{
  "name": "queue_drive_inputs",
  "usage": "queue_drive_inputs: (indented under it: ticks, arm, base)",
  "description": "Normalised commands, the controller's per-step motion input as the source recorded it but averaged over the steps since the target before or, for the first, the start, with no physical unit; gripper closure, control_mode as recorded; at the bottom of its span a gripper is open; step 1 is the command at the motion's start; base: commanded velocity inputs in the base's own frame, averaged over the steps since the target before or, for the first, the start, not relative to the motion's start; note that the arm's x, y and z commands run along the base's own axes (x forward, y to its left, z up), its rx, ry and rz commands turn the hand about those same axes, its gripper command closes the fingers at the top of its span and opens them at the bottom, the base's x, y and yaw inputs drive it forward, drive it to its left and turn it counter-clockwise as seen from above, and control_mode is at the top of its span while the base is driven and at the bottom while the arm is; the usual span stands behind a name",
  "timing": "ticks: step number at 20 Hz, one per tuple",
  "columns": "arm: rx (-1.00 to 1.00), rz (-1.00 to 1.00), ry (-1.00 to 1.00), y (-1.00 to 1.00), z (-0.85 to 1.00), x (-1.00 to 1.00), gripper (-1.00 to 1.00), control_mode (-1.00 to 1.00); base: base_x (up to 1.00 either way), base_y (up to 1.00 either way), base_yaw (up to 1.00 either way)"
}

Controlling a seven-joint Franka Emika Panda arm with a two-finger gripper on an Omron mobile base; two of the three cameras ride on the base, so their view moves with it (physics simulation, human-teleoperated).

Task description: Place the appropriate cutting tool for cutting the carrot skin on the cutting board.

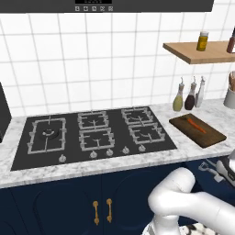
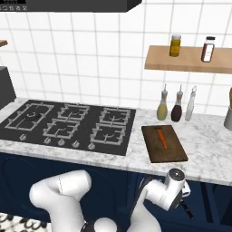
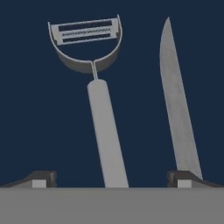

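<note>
Right now I have the gripper [image 3: 112, 179] down low, jaws wide apart and holding nothing; its two fingertips [image 3: 41, 178] sit at the bottom corners of the hand view. Between them runs the grey handle of a peeler [image 3: 103, 118], its Y-shaped head and slotted blade at the upper left of that frame. Just beside it, on the right, lies a knife [image 3: 177, 105], blade pointing up the frame, its lower end by my right fingertip. Both rest on a dark blue surface. In the right base view, the hand hangs at bottom center-right, before the navy cabinets. Farther back, on the marble counter [image 2: 208, 149], the board [image 2: 163, 143] lies right of the stove [image 2: 68, 124], the carrot [image 2: 161, 138] on top of it. Three bottles [image 2: 177, 105] stand behind, near the wall.
</note>
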Motion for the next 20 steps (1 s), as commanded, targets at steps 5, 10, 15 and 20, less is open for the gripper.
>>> queue_drive_inputs:
  ticks: [5, 10, 15, 20]
  arm:
    - [0.0, 0.0, 0.0, -0.1, -0.2, 0.0, -1.0, -1.0]
    - [0.02, 0.01, 0.05, -0.15, -0.07, 0.04, -1.0, -1.0]
    - [-0.03, 0.01, 0.06, 0.08, -0.49, 0.0, -1.0, -1.0]
    - [-0.02, 0.01, 0.1, 0.07, -0.36, 0.0, 1.0, -1.0]
  base:
    - [0.0, 0.0, 0.0]
    - [0.0, 0.0, 0.0]
    - [0.0, 0.0, 0.0]
    - [0.0, 0.0, 0.0]
